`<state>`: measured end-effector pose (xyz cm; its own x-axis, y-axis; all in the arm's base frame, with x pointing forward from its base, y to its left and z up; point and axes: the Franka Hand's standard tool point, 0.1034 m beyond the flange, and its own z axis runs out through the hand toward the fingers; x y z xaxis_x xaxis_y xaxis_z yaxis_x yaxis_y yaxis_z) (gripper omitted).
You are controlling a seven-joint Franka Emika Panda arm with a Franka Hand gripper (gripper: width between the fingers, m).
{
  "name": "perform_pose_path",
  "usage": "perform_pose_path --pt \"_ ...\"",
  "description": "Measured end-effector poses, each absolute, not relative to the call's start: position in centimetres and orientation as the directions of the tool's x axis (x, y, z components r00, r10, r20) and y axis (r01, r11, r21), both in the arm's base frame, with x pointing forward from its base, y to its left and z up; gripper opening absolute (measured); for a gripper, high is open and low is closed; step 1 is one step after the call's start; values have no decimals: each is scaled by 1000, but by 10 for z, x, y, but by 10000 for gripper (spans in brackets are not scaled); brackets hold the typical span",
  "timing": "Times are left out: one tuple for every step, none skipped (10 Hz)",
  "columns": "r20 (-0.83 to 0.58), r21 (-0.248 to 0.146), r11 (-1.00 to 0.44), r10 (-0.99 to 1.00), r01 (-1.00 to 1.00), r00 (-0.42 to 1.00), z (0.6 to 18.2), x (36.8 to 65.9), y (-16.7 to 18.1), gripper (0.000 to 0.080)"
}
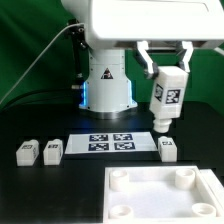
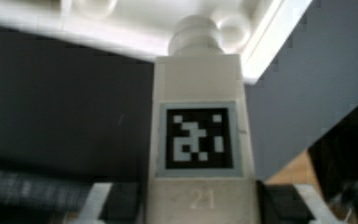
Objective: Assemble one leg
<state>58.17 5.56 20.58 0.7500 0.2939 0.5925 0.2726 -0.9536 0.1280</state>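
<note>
My gripper (image 1: 165, 66) is shut on a leg (image 1: 166, 100), a white block with a black-and-white tag, held upright in the air above the table at the exterior view's right. Its lower peg end hangs over the far right end of the marker board (image 1: 111, 142). In the wrist view the leg (image 2: 199, 120) fills the middle, with the tag and the number 21 on its face, clamped between my dark fingers (image 2: 130, 200). Three more legs (image 1: 27, 152), (image 1: 53, 150), (image 1: 168, 150) lie on the table. The large white tray-like piece (image 1: 160, 200) with round sockets lies in front.
The arm's white base (image 1: 108, 80) stands behind the marker board. A green backdrop lies beyond the black table.
</note>
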Motion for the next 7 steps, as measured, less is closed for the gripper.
perform_pose_path --pt "647 169 -953 300 251 701 201 576 45 294" --pt "616 153 -952 301 264 728 189 570 45 294" --pt "616 153 -952 302 266 728 192 572 45 294" --pt "616 153 -952 303 267 727 191 571 46 294" --pt "602 143 -947 313 286 734 181 571 52 294" --pt "598 134 -942 325 308 733 176 582 60 294" --pt "598 134 -932 346 336 723 172 597 65 294"
